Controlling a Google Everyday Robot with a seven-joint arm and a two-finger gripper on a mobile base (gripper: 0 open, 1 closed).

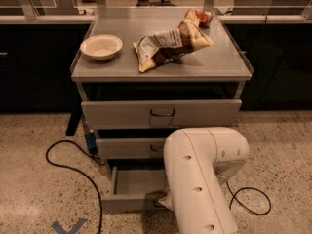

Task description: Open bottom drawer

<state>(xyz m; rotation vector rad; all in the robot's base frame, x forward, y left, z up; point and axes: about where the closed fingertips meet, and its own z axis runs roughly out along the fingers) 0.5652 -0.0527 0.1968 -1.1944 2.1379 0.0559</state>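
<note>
The bottom drawer (131,189) of the grey metal cabinet stands pulled out, its shallow grey tray showing. Its front runs along the lower edge, and the handle is mostly hidden behind my arm. My white arm (200,179) reaches down in front of the cabinet. My gripper (163,202) is at the middle of the bottom drawer's front, where the handle sits, largely covered by the arm. The middle drawer (129,148) and the top drawer (161,113) are each pulled out a little, and the top one shows a dark loop handle.
A white bowl (101,47) and a crumpled snack bag (170,40) lie on the cabinet top (214,62). A black cable (73,167) loops on the speckled floor at left, another cable (251,204) at right. Dark counters stand behind.
</note>
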